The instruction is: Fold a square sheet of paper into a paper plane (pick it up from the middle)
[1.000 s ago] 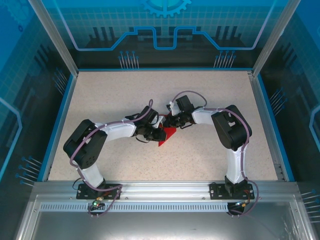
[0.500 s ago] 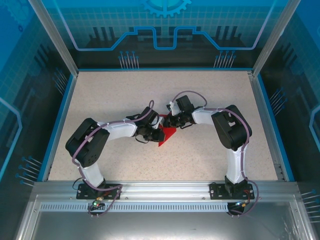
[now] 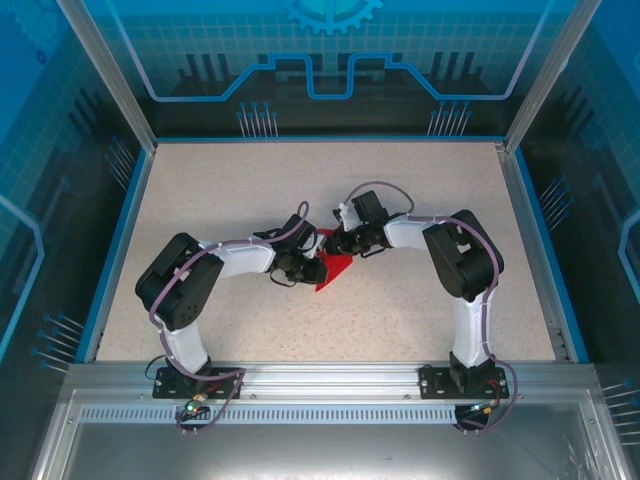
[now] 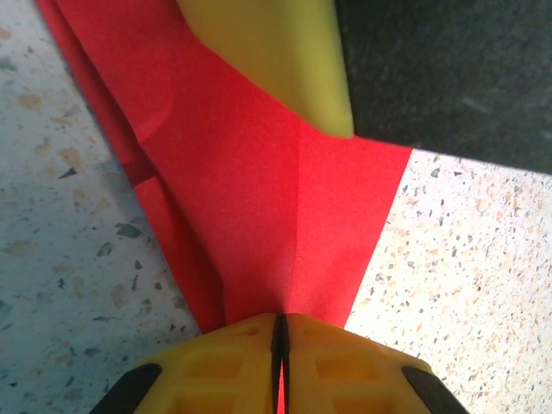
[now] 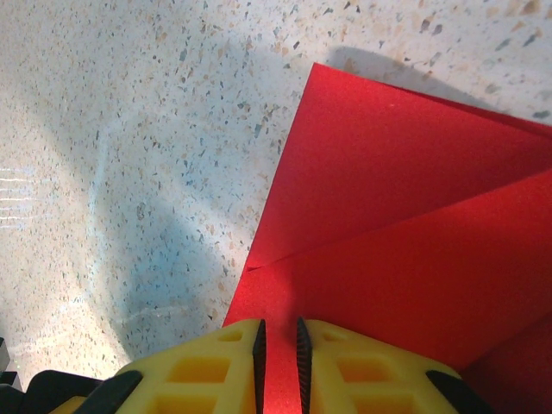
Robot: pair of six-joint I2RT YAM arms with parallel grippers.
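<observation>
Red square sheet of paper (image 3: 338, 268) is lying between both arms — left gripper (image 4: 278, 326) is pinching its nearer edge, right gripper (image 5: 278, 335) part open over the farther one.

Red paper (image 3: 335, 270), from above: its far and left parts lie hidden under the right gripper (image 3: 338, 245) and left gripper (image 3: 312, 268).
Creases: too small to read from above.
Ahead of left gripper: paper runs off the frame's top-left; a blurred yellow fingertip (image 4: 276, 52) is cut off.
Right of right gripper: paper is cut off.
</observation>
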